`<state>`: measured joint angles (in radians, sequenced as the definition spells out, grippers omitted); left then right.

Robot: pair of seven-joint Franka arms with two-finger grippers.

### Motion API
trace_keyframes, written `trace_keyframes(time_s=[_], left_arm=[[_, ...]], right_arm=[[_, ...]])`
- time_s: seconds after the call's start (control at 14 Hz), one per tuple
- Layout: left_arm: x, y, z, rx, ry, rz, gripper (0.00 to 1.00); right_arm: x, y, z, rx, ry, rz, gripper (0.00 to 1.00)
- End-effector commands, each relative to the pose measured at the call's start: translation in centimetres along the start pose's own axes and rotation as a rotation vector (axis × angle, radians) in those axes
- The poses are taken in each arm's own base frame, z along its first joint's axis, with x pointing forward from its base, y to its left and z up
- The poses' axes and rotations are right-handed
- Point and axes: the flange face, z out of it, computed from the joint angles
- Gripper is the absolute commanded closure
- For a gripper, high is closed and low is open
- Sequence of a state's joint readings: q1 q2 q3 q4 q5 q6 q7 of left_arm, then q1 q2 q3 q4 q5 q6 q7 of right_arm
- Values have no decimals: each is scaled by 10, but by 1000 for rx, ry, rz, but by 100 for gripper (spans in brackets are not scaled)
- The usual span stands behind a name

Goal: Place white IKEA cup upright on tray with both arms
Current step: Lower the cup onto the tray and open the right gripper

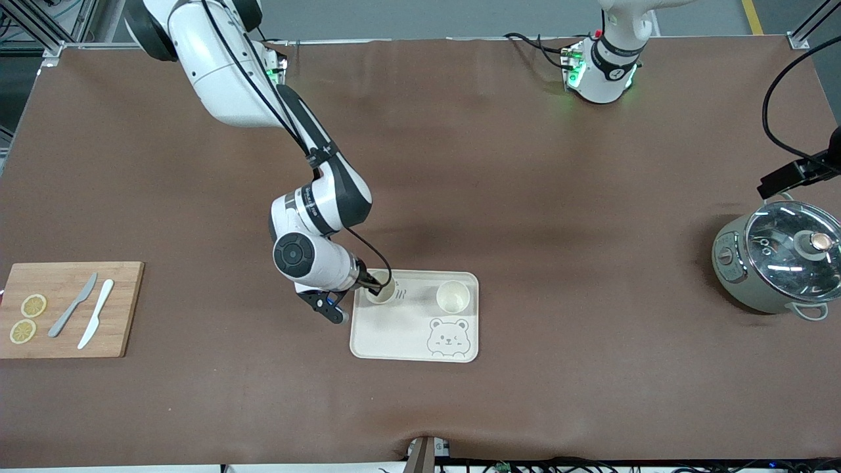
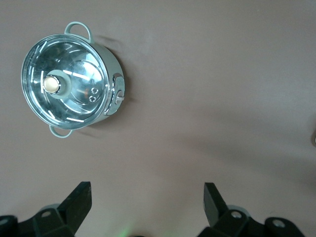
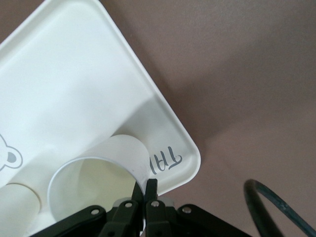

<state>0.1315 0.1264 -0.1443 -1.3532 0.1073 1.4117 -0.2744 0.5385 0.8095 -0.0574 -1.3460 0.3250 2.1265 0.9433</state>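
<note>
A cream tray (image 1: 394, 335) with a bear face lies in the middle of the table. My right gripper (image 1: 376, 284) is shut on the rim of a white cup (image 1: 381, 289), one finger inside and one outside. The cup is upright, mouth up, at the tray's corner by the grey lettering. The right wrist view shows that gripper (image 3: 148, 190), the cup (image 3: 98, 173) and the tray (image 3: 64, 74). A second white cup (image 1: 453, 296) stands upright on the tray beside it and also shows in the right wrist view (image 3: 15, 207). My left gripper (image 2: 146, 197) is open and empty, high over the table near the pot.
A grey-green pot with a glass lid (image 1: 778, 263) stands toward the left arm's end and also shows in the left wrist view (image 2: 69, 81). A wooden cutting board (image 1: 69, 309) with two knives and lemon slices lies toward the right arm's end.
</note>
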Motion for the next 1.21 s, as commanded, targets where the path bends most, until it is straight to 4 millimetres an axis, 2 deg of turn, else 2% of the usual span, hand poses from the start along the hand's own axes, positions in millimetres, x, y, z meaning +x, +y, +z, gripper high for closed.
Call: trace_keyframes(time_s=[0.0,0.14,0.21,0.29,0.36,0.43,0.57,0.71,0.79,0.93,1.07,1.14], left_arm=[[-19,8,-10,13,12,38,0],[-29,15,-11,17,18,54,0],[-34,24,-8,20,23,80,0],[-35,19,-3,22,27,96,0],[-38,22,0,20,39,110,0],[-42,19,1,17,57,108,0],[-43,21,4,12,77,114,0],[-43,21,1,10,84,113,0],[-43,22,2,10,83,116,0],[-40,25,3,9,88,120,0],[-39,30,3,7,94,128,0],[-40,31,2,5,97,131,0]], right_arm=[[12,1,-5,4,8,30,100],[14,2,-7,3,16,30,100],[15,2,-7,1,18,31,100],[11,1,-3,-2,19,27,98],[14,2,-4,1,21,30,26],[15,2,-7,2,22,25,0],[14,0,-21,-14,49,-7,0],[9,-2,-53,-47,93,-53,0],[5,-10,-72,-43,99,-65,0],[10,-12,-112,-60,81,-61,0],[29,8,-159,-75,61,-22,0],[33,20,-200,-45,66,-11,0]])
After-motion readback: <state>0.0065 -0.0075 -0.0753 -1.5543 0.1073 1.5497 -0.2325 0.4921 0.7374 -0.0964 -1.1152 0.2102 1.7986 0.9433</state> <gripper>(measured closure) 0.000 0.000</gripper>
